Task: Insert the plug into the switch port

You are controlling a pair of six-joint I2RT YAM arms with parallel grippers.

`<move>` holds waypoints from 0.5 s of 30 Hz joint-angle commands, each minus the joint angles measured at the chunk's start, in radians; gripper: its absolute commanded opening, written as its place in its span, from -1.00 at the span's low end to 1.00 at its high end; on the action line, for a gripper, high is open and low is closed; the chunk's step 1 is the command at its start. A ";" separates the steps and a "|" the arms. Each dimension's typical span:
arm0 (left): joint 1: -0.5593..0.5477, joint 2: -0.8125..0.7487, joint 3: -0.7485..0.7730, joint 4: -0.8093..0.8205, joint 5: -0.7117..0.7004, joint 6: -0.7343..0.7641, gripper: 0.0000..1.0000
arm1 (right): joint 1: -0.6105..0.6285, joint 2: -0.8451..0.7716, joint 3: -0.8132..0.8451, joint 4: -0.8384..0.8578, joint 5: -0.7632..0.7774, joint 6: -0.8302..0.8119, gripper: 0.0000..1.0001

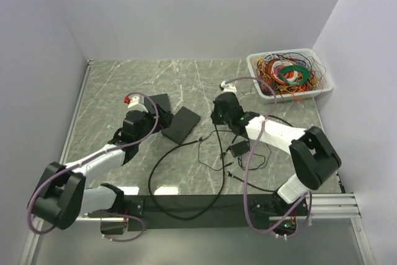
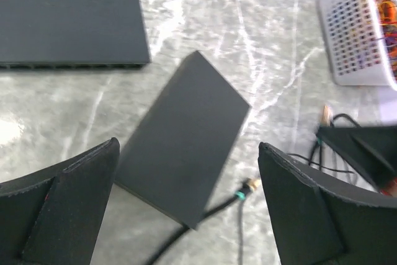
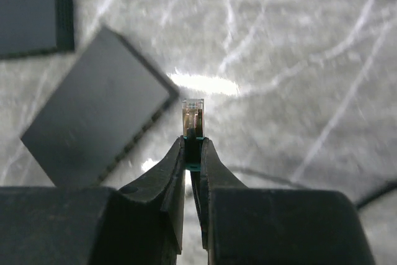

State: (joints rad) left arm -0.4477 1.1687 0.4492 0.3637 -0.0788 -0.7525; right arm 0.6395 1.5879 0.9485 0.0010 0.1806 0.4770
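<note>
Only plug [image 3: 193, 115] tip clear of right tool [image 3: 193, 147].

1 white perforated basket [image 2: 353, 35] sits at the table's far right corner, heaped with tangled wires [image 1: 288, 74] in red, orange, green and yellow. The table [image 1: 124, 79] has a grey-green marble pattern. 1 small black box [image 1: 239, 149] lies nearer the front among thin black wires.

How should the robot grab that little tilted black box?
Probably with the left gripper from above, its fingers on the small switch's two short ends. It lies flat and tilted, so the wrist must turn to match. That leaves the long edge that seems to carry ports free for the plug.
</note>
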 commanded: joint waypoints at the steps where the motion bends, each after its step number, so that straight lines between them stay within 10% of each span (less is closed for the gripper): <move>1: 0.046 0.061 0.026 0.140 0.121 0.073 0.98 | 0.046 -0.055 -0.056 -0.025 -0.007 0.011 -1.00; 15: 0.086 0.315 -0.015 0.575 0.373 0.105 0.82 | 0.175 0.161 0.002 -0.002 -0.061 -0.040 -1.00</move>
State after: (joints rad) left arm -0.3691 1.4433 0.4171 0.7990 0.2028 -0.6724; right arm 0.8093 1.7149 0.9035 -0.0109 0.1356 0.4568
